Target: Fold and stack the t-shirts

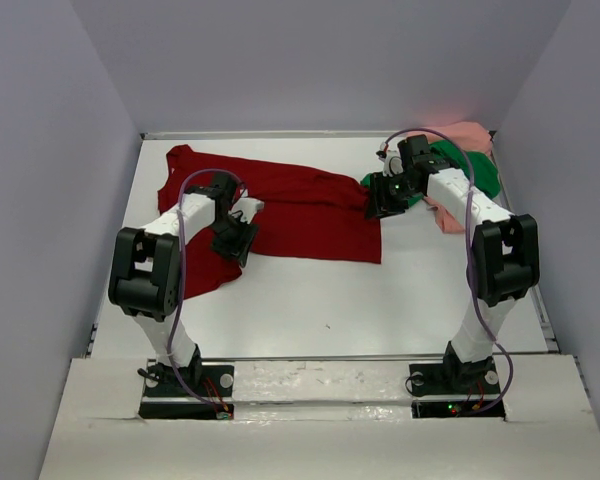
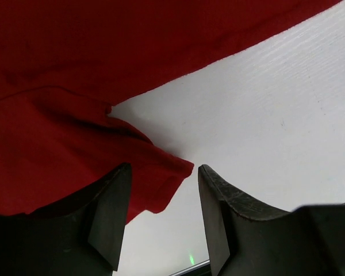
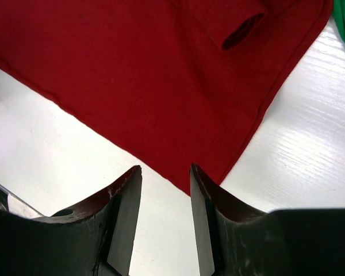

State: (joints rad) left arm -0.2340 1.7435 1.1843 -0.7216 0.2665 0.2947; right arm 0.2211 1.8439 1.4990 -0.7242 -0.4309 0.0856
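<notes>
two black fingers of the left gripper (image 2: 164, 171), nearest the lens: apart, nothing clamped, a sleeve tip of the dark red t-shirt (image 2: 75, 69) lying between them. right gripper (image 3: 164, 169): fingers apart, empty, poised at the same shirt's hem corner. dark red t-shirt: spread out, unfolded, mid-table (image 1: 330, 300). green t-shirt (image 1: 477, 172) and pink t-shirt (image 1: 448, 215): heaped together, far right corner. step judged: taking hold for the first fold. next move calls for both grippers to lower, pinch cloth, then lift together.
</notes>
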